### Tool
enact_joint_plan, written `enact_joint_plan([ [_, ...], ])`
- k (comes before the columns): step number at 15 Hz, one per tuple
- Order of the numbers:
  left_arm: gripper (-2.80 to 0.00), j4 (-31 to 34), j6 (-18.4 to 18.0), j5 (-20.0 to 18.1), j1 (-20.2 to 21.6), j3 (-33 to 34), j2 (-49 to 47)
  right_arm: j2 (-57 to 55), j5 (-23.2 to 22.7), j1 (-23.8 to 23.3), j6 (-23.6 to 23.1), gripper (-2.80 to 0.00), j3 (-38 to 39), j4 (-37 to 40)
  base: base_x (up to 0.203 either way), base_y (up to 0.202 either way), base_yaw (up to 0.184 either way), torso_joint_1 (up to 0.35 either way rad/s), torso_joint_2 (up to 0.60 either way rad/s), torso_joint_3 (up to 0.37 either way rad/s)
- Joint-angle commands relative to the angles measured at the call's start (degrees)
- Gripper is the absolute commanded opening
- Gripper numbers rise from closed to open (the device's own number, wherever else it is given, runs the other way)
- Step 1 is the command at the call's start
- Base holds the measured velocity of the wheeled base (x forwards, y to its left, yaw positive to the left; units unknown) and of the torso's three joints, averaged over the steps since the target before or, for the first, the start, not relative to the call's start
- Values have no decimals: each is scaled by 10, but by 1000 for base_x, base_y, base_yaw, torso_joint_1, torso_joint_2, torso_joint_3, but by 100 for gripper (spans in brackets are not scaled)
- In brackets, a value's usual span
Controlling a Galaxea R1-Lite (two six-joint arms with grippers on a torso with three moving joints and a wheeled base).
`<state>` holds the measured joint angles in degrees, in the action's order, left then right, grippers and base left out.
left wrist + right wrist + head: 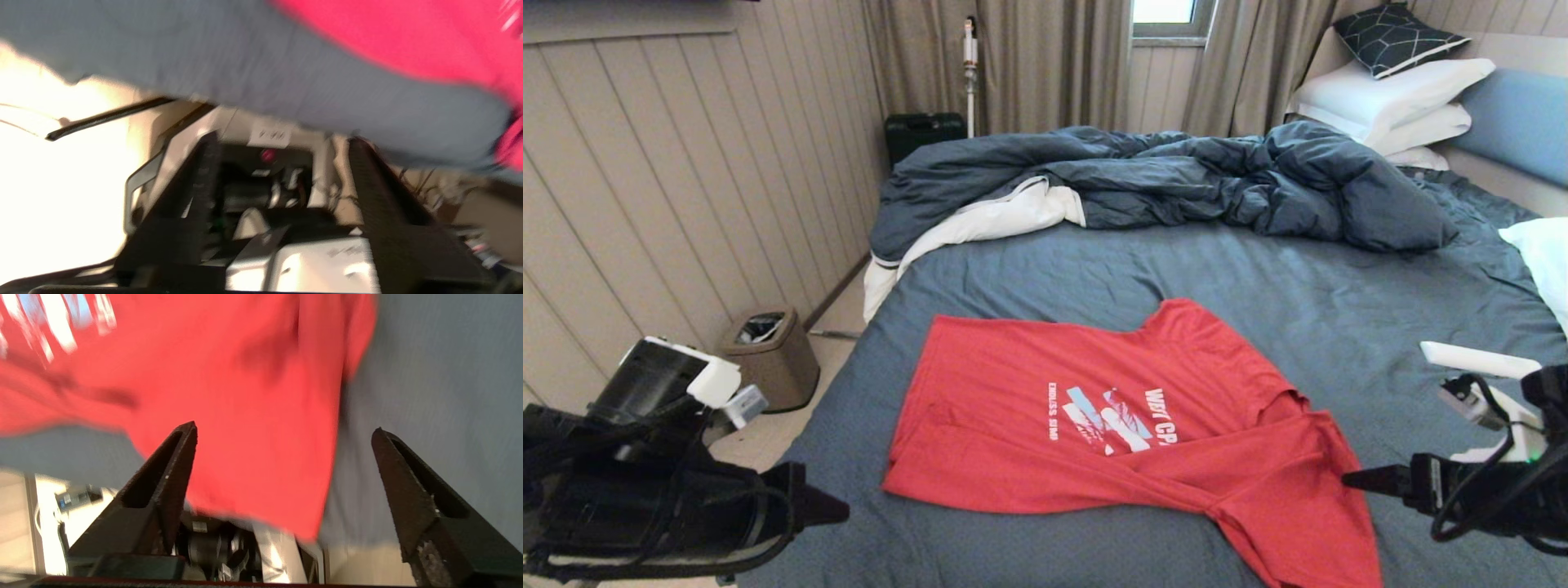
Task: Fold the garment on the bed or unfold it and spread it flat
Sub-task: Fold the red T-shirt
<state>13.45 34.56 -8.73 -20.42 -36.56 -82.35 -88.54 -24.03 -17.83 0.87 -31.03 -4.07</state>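
The garment point(1029, 425), a red T-shirt with its white print facing up, lies on the near half of the bed point(1258, 286). Its right part is folded over in a diagonal crease and reaches the bed's front edge. My left gripper point(837, 511) hovers off the shirt's lower left corner. In the left wrist view the left gripper point(282, 141) is open and empty, with the garment point(408, 36) beyond it. My right gripper point(1346, 480) sits beside the shirt's right edge. In the right wrist view the right gripper point(284, 428) stands wide open above the garment point(245, 396), holding nothing.
A rumpled dark blue duvet point(1176, 175) fills the far side of the bed. White pillows point(1388, 102) and a dark cushion point(1396, 37) are stacked at the far right. A brown bin point(768, 355) stands on the floor by the panelled wall on the left.
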Motion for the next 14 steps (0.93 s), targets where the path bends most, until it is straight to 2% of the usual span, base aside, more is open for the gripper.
enact_joint_plan([
  [1,-280,-5,-2,1,1,43,43,8,3,-1,-7,0,27,-2,0,0,0,0,0,0],
  [3,-280,-41,-12,6,12,95,71,-6,9,1,-14,0,43,-3,0,0,0,0,0,0],
  [5,-280,-79,-15,9,17,118,76,-18,9,5,-18,0,54,-5,0,0,0,0,0,0],
  [9,-280,-80,-12,7,17,120,77,-67,9,8,-19,0,54,-41,0,0,0,0,0,0],
  [14,-280,-81,-10,1,17,118,69,-77,8,41,-19,0,66,-56,0,0,0,0,0,0],
])
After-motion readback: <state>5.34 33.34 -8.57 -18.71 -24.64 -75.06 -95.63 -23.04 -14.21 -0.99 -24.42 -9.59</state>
